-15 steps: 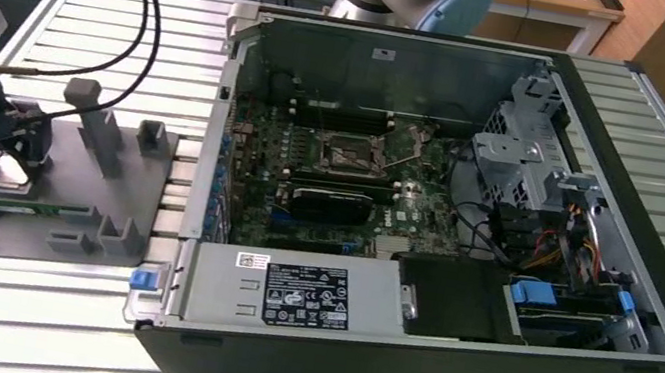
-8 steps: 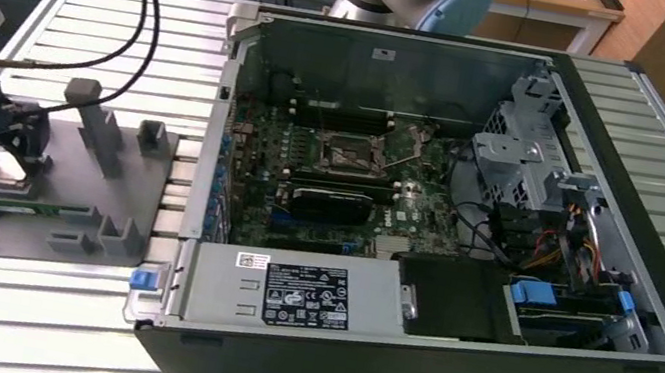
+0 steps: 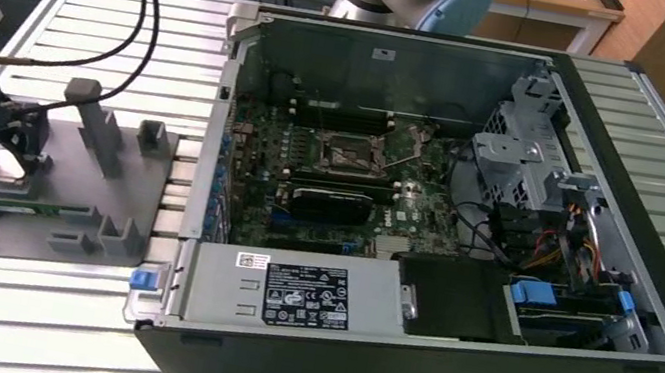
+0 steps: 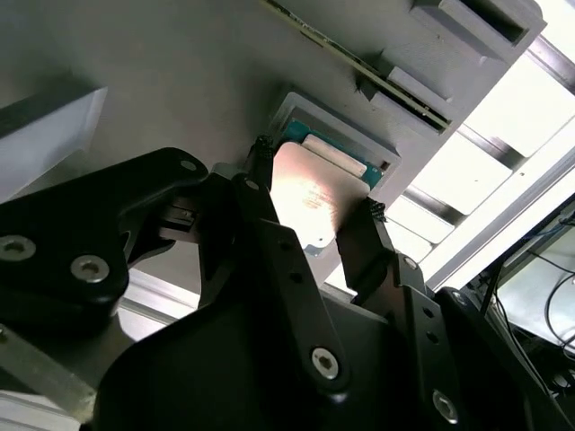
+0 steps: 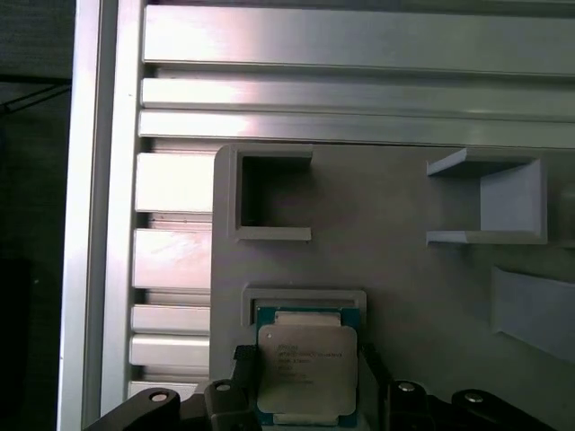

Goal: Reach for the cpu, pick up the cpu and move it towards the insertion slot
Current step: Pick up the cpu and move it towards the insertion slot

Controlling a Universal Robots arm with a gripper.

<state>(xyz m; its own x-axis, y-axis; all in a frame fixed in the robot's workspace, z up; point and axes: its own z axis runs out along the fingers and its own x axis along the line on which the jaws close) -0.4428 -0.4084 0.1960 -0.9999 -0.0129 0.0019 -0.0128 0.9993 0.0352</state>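
Note:
The cpu point(image 5: 307, 357), a flat square chip with a shiny silver top and green rim, lies at its shallow pocket in the grey fixture plate point(image 5: 404, 296). My gripper point(image 5: 307, 364) is down over it, with one black finger against each of two opposite edges. In the second wrist view the cpu point(image 4: 310, 202) sits between the same fingers point(image 4: 368, 233) of the gripper point(image 4: 314, 189). Whether it is lifted off the pocket I cannot tell. In the exterior view the gripper point(image 3: 21, 150) is low over the fixture at that view's left. The insertion slot point(image 3: 349, 156) is the square socket inside the open computer case.
Upright grey fixture blocks point(image 3: 98, 132) stand close to the gripper on the fixture plate point(image 3: 59, 202). The case wall point(image 3: 224, 128) rises between the fixture and the motherboard. A long black card point(image 3: 329, 204) lies just in front of the socket. Cables point(image 3: 133, 1) hang from the arm.

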